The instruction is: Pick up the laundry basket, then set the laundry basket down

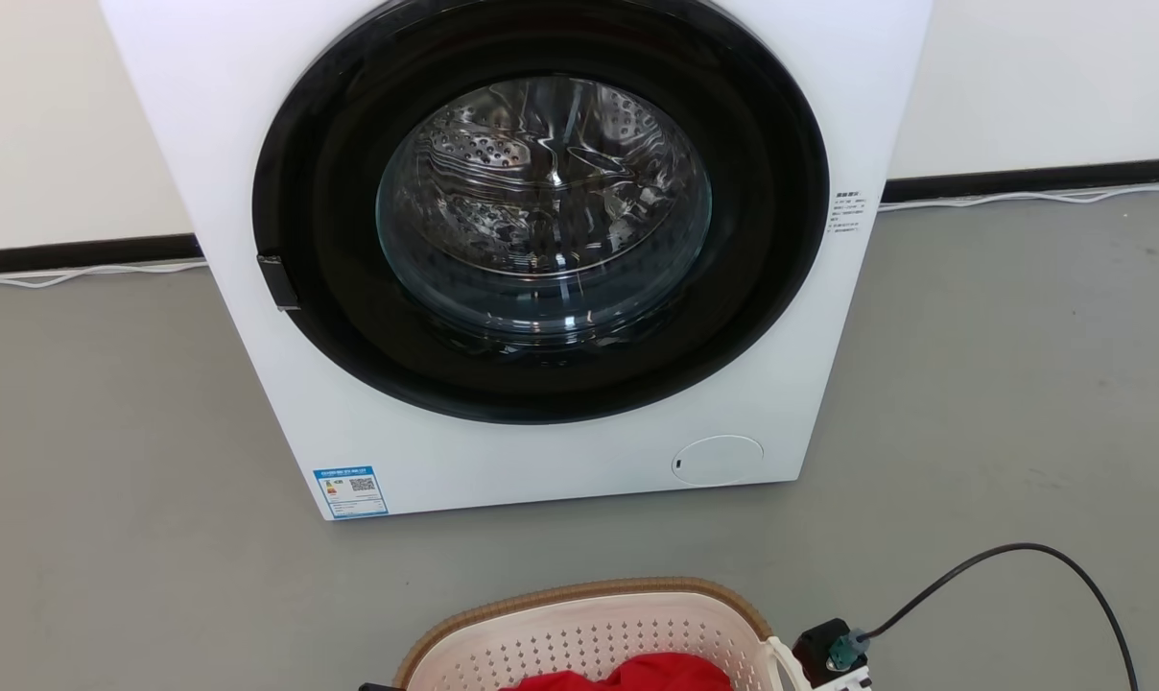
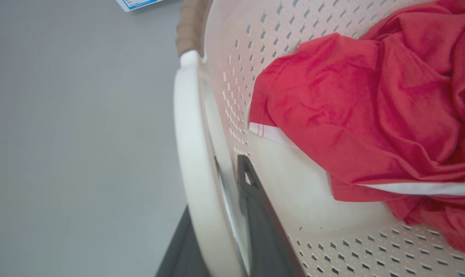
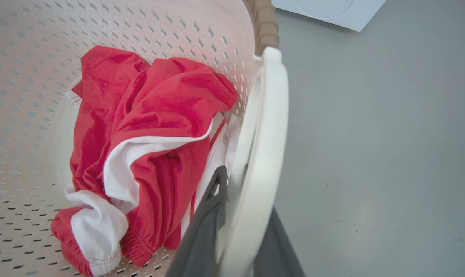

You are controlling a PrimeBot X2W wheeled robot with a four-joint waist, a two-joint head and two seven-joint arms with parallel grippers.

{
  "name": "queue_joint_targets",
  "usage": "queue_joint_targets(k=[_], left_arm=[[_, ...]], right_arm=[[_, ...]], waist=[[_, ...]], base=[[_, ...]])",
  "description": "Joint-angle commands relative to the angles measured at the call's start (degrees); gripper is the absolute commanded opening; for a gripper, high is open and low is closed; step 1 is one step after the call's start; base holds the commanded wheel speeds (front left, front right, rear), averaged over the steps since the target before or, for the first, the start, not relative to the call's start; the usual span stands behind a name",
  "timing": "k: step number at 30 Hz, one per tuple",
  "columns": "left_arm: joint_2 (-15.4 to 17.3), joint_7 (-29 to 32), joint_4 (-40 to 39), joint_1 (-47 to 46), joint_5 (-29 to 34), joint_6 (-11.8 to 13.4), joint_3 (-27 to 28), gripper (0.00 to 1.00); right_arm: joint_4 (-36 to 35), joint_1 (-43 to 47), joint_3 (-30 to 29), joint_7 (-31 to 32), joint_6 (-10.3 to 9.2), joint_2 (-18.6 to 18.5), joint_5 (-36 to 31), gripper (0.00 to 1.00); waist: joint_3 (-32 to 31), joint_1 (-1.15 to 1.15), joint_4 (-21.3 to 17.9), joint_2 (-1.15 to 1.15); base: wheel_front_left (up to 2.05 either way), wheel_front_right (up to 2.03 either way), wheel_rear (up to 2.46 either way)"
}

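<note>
The laundry basket [image 1: 579, 638] is cream-white and perforated with a brown woven rim, and sits at the bottom edge of the head view, in front of the washing machine. A red and white garment [image 3: 151, 127] lies crumpled inside it. In the left wrist view my left gripper [image 2: 217, 192] has one dark finger inside and one outside the white loop handle [image 2: 186, 127], closed on it. My right gripper [image 3: 246, 192] clamps the opposite handle [image 3: 271, 115] the same way. Whether the basket rests on the floor or hangs above it I cannot tell.
A white front-loading washing machine [image 1: 503, 461] stands straight ahead with its round glass door [image 1: 541, 211] shut. Grey floor [image 1: 1002, 384] spreads on both sides. A black cable [image 1: 1021, 552] loops from my right wrist. Thin white cords run along the wall's dark baseboard [image 1: 1040, 180].
</note>
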Motion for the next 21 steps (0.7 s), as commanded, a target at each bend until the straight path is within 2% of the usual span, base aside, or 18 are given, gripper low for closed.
queue_joint_targets(k=[1,21], left_arm=[[-1.04,-1.15,-1.85,-1.84,0.11,-0.04,-0.29,0.0],[-1.04,-2.26,-0.92,-3.34,-4.92,0.81,-5.88,0.0]], right_arm=[[-3.07,-0.46,2.0,-0.21,1.51,2.47,-0.01,0.0],[-3.51,-0.51,2.04,-0.02,1.51,2.47,0.12,0.0]], waist=[[0.11,0.0,-0.17,0.0],[0.74,0.0,-0.81,0.0]], base=[[0.0,0.0,0.0],[0.0,0.0,0.0]])
